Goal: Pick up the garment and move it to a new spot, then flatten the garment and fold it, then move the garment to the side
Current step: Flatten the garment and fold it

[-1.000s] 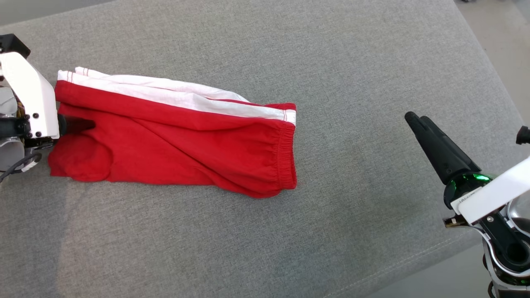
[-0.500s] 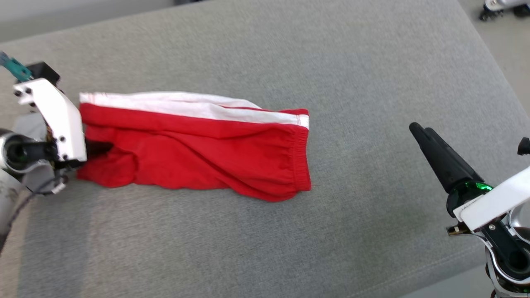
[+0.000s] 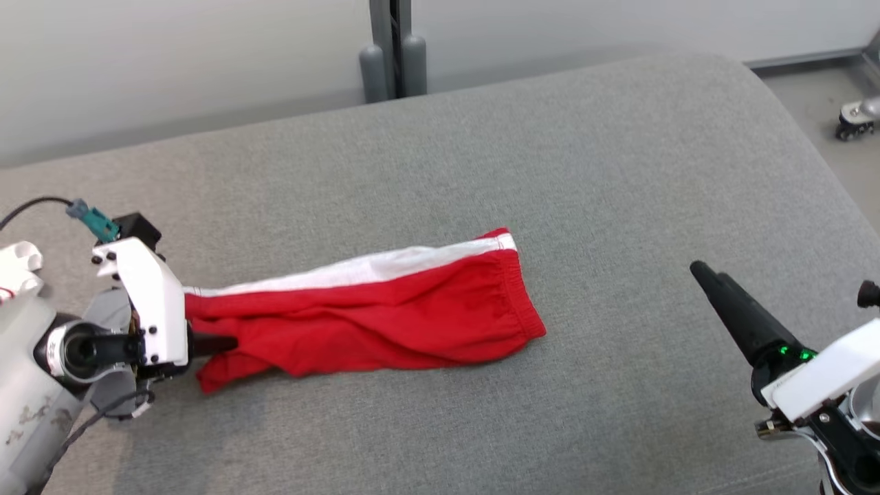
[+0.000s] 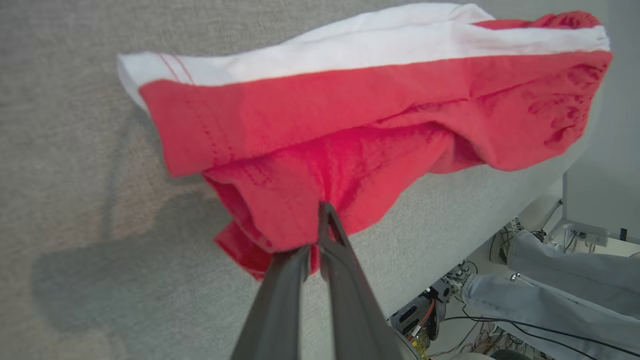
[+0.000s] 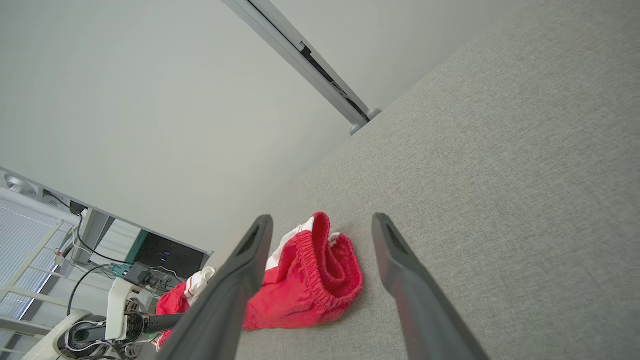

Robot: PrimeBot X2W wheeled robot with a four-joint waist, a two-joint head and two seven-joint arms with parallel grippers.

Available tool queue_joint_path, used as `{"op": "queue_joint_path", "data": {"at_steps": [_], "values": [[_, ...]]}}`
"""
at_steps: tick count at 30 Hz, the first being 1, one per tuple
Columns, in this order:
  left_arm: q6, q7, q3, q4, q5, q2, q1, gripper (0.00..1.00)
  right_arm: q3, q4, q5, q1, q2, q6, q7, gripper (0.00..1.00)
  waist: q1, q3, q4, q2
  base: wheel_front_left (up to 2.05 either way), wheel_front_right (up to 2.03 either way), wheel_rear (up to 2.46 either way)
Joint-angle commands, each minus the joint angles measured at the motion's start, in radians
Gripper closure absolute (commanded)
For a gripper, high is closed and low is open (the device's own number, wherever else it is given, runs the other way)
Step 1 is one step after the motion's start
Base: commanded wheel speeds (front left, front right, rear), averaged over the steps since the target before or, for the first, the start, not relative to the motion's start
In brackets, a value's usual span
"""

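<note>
The garment (image 3: 385,313) is a pair of red shorts with a white side stripe, folded lengthwise on the grey cushion. My left gripper (image 3: 223,342) is shut on its leg end, which hangs lifted off the fabric surface, while the waistband end (image 3: 519,302) still rests on the cushion. In the left wrist view the dark fingers (image 4: 345,280) pinch a fold of the red garment (image 4: 350,125), and its shadow falls on the cushion below. My right gripper (image 3: 708,282) hovers open at the right, well clear of the garment (image 5: 310,285), with its two fingers (image 5: 240,280) spread wide.
The grey cushion (image 3: 619,172) has free surface on all sides of the shorts. A pale wall and a grey post (image 3: 392,48) stand behind it. A caster (image 3: 852,120) shows on the floor at the far right. A person's legs in jeans (image 4: 565,280) show beyond the cushion's edge.
My left gripper closed on the leg end and lifted it, pulling the shorts up and narrower. The head camera has tilted up, so the wall now shows. The right gripper stayed open.
</note>
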Motion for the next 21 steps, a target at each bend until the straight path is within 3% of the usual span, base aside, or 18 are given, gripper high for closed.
{"op": "queue_joint_path", "data": {"at_steps": [1,11,12,13,21], "values": [[0.019,-0.009,0.006,-0.023,-0.013,0.011,0.035,1.00,-0.010,-0.004,0.000,0.023,-0.004,0.002,0.009,0.00,0.0000,-0.041,0.019,0.0000,0.00,0.00,0.00],[0.087,-0.057,-0.003,-0.119,-0.019,0.046,0.164,0.97,-0.032,-0.012,-0.023,0.081,0.024,0.002,0.049,0.00,0.0000,-0.102,0.028,0.0000,0.00,0.00,0.00],[0.091,-0.074,-0.002,-0.113,-0.010,0.044,0.169,0.52,-0.033,-0.012,-0.027,0.082,0.029,0.002,0.053,0.00,0.0000,-0.105,0.029,0.0000,0.00,0.00,0.00],[0.092,-0.088,-0.005,-0.106,-0.001,0.040,0.175,0.00,-0.032,-0.011,-0.031,0.083,0.032,0.002,0.056,0.00,0.0000,-0.107,0.030,0.0000,0.00,0.00,0.00],[0.063,-0.144,-0.026,-0.067,0.063,0.042,0.162,0.00,-0.033,-0.004,-0.051,0.090,0.045,0.002,0.071,0.00,0.0000,-0.127,0.051,0.0000,0.00,0.00,0.00]]}}
